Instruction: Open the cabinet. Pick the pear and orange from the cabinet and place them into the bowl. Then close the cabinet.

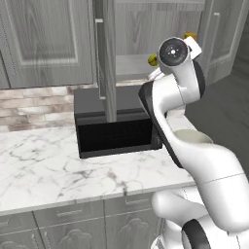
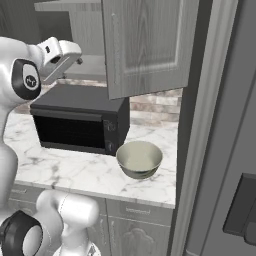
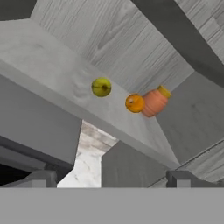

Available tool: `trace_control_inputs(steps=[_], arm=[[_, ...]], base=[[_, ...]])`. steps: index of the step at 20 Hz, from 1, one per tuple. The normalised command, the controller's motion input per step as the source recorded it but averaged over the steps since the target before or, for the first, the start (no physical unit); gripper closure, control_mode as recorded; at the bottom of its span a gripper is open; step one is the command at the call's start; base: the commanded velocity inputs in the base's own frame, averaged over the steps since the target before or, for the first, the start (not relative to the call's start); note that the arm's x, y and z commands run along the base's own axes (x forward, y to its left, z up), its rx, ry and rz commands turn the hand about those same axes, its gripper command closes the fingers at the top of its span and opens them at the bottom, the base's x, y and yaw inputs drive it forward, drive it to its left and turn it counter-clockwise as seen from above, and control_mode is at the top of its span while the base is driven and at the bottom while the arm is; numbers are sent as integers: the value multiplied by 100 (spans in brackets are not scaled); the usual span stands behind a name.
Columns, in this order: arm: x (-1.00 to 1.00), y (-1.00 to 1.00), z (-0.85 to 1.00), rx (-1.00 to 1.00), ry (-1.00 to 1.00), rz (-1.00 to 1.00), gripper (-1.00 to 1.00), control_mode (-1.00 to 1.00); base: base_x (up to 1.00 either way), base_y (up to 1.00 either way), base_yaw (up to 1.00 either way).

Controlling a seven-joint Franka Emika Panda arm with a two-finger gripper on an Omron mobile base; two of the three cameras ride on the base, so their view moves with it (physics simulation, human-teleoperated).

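**Cabinet stood open, fruit sat waiting ahead of the hand**

The cabinet (image 1: 112, 53) was open, both doors swung out, its grey inner shelf bare to the camera on the hand. On that shelf sat the pear (image 3: 101, 86), straight ahead of the gripper (image 3: 111, 178) and well apart from it, nothing touching it. Just beside the pear, a little off to one side along the shelf, sat the orange (image 3: 134, 103), and right against the orange leaned a terracotta jar (image 3: 155, 101) with its orange lid. From the left base camera a sliver of pear peeked out behind the arm's wrist.

The gripper hung in front of the shelf edge, slightly above the fruit's level. Its two dark fingertips (image 3: 40, 178) stood wide apart, jaws spread, holding nothing at all.

Down beneath the hand sat the black microwave (image 2: 80, 122) on the marble counter (image 1: 44, 160). The bowl (image 2: 139, 159) rested on that counter just beside the microwave, far below the gripper, cream inside and nothing in it.
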Motion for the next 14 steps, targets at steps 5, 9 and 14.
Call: trace_control_inputs(steps=[5,9,14], arm=[[12,-28,-39,-8,0,7,-100,-100],[42,-26,-23,-3,0,3,-100,-100],[90,-11,-13,-2,0,2,-100,-100]], base=[[0,0,0],[0,0,0],[0,0,0]])
